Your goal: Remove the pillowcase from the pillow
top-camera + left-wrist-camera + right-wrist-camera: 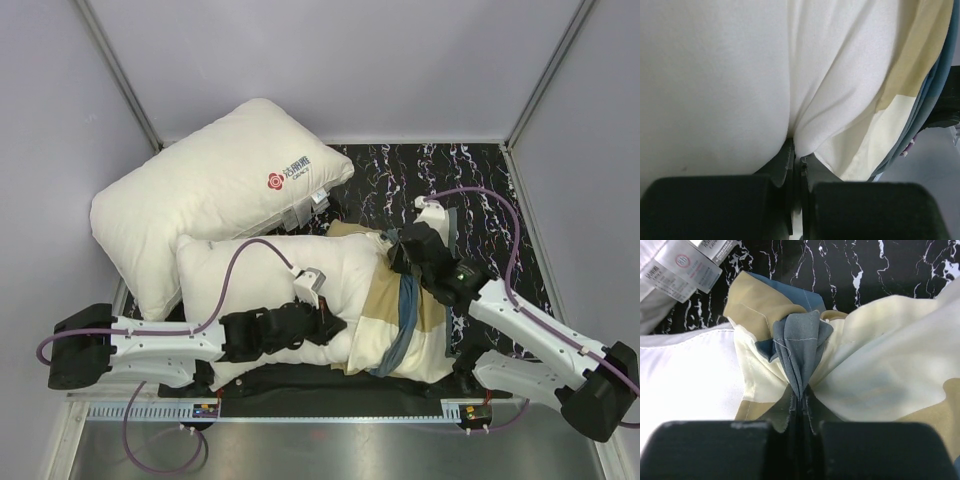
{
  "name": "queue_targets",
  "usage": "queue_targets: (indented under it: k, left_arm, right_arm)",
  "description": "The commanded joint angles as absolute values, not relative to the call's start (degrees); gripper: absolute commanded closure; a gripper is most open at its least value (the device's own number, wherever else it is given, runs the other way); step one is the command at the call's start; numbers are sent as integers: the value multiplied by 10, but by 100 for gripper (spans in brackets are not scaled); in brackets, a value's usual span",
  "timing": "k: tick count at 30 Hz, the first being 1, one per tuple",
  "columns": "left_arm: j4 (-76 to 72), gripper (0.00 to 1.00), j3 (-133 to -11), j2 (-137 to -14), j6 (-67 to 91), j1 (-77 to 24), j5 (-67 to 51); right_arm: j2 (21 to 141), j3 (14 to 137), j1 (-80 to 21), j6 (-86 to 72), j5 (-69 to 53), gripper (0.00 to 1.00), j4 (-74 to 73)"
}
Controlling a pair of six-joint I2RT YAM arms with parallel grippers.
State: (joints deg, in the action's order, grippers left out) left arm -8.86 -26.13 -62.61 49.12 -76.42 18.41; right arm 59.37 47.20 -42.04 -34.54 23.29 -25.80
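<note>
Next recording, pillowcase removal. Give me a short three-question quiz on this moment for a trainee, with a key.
1. True or false: the soft pillowcase in teal, tan and cream checks is already fully off the plump plain off-white pillow.
2. What does the right gripper pinch? A: the plain pillow. B: a bunch of the pillowcase. C: nothing.
3. Fill in: the left gripper is shut on a fold of the ____.
Key: 1 false, it covers the pillow's right end. 2 B. 3 pillow.
</note>
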Motion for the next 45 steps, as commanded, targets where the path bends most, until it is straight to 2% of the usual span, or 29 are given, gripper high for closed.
queue_targets:
  k: [1, 2, 7, 17, 20, 28, 29, 32, 33, 35, 36, 40, 45]
  left_arm:
    - [82, 100, -234, -643, 490, -767, 214]
    - [97, 100, -238, -642, 490, -766, 221]
    - [169, 100, -252, -593, 500, -766, 270]
    - [336, 100, -261, -381, 534, -765, 330]
    - [363, 100, -272, -350, 533, -765, 347]
    - [368, 100, -293, -385, 504, -764, 371]
    - [355, 100, -295, -399, 499, -763, 370]
    - [311, 100, -299, -425, 473, -746, 363]
    - [296, 100, -301, -431, 463, -733, 352]
    - [248, 100, -308, -448, 427, -676, 294]
    - [233, 100, -311, -455, 402, -656, 274]
    - [194, 100, -340, -502, 344, -540, 180]
    - [209, 100, -389, -566, 290, -438, 120]
  right_arm:
    - [581, 471, -425, -353, 241, 97, -333]
    - [582, 478, -424, -347, 251, 100, -340]
    - [591, 530, -379, -304, 279, 100, -360]
    - [606, 591, -227, -215, 228, 100, -348]
    - [606, 581, -216, -219, 201, 100, -345]
    - [606, 498, -216, -248, 131, 99, -315]
    - [605, 495, -217, -250, 115, 90, -311]
    - [599, 490, -217, -247, 78, 74, -315]
    - [592, 490, -217, -245, 73, 59, -320]
    - [581, 497, -217, -238, 58, 46, -332]
    - [564, 504, -217, -236, 53, 34, -337]
    - [510, 528, -216, -205, 2, 21, -363]
    - [440, 538, -217, -194, -74, 17, -400]
